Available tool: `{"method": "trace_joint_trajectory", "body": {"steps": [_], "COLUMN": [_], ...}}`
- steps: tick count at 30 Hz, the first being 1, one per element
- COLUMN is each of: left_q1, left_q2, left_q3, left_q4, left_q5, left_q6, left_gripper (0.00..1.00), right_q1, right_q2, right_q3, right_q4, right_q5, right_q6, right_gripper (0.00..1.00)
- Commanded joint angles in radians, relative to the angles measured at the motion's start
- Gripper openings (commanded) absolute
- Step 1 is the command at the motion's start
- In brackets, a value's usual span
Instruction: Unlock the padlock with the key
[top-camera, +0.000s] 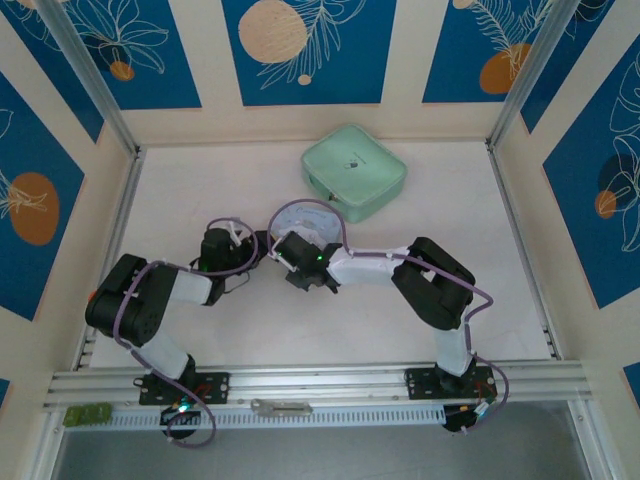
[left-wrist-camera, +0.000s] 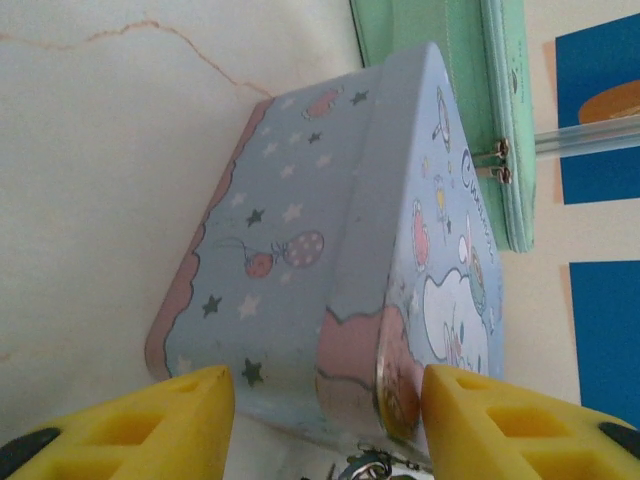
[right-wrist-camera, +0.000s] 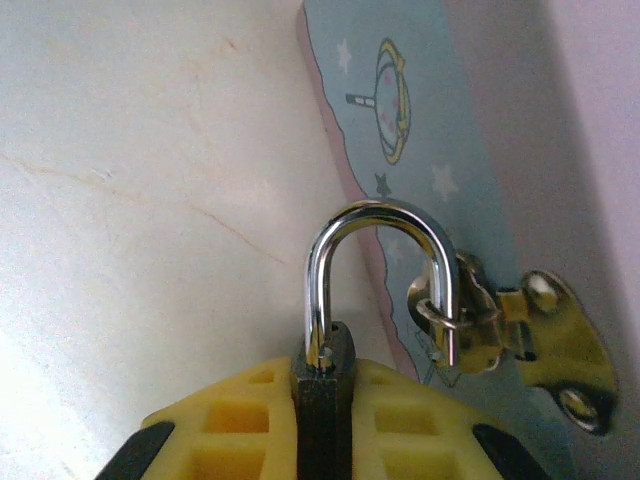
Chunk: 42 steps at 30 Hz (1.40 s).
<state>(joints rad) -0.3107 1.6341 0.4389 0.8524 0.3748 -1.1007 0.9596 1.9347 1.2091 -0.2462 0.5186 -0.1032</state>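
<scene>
padlock (right-wrist-camera: 322, 400): in my right end effector (right-wrist-camera: 322, 388), shackle through the hasp (right-wrist-camera: 540, 330) of the tin (right-wrist-camera: 400, 120) ahead
tin: just ahead of my left end effector (left-wrist-camera: 325, 420)
pouch (left-wrist-camera: 440, 60): beyond the tin

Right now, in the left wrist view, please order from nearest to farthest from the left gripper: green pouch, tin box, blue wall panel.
1. Tin box, just ahead of the left gripper, centre.
2. Green pouch, behind the box, upper right.
3. Blue wall panel, far right, beyond the pouch.
</scene>
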Motion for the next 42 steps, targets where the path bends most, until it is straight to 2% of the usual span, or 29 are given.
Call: {"method": "trace_joint_trajectory", "body": {"steps": [1,6,11,23,32,42], "left_q1": [0.0,-0.006,-0.017,-0.041,-0.039,-0.023], "left_q2": [0.013,0.015,0.024,0.025,-0.068,-0.233], "left_q3": [-0.016,-0.014,-0.01,-0.017,-0.065,-0.087], "left_q4": [0.068,0.071,0.088,0.117,0.082,-0.093], "left_q5": [0.046,0.057,0.063,0.059,-0.015,-0.133], "left_q6": [-0.015,-0.014,-0.021,-0.044,-0.042,-0.001], "left_gripper": [0.49,0.44,0.42,0.41,0.52,0.59], "right_q1": [-0.01,-0.019,-0.037,-0.041,-0.075,-0.065], "right_q2": [0.015,0.024,0.031,0.083,0.019,-0.025], "right_q3": [0.053,0.07,0.088,0.153,0.086,0.076], "right_q4": [0.041,0.06,0.063,0.042,0.058,0.078], "right_q5": [-0.017,-0.003,-0.041,-0.126,-0.174,-0.301], "right_q6": [-0.052,-0.112,-0.123,-0.206,-0.174,-0.133], "right_gripper": [0.0,0.0,0.0,0.0,0.0,0.0]}}
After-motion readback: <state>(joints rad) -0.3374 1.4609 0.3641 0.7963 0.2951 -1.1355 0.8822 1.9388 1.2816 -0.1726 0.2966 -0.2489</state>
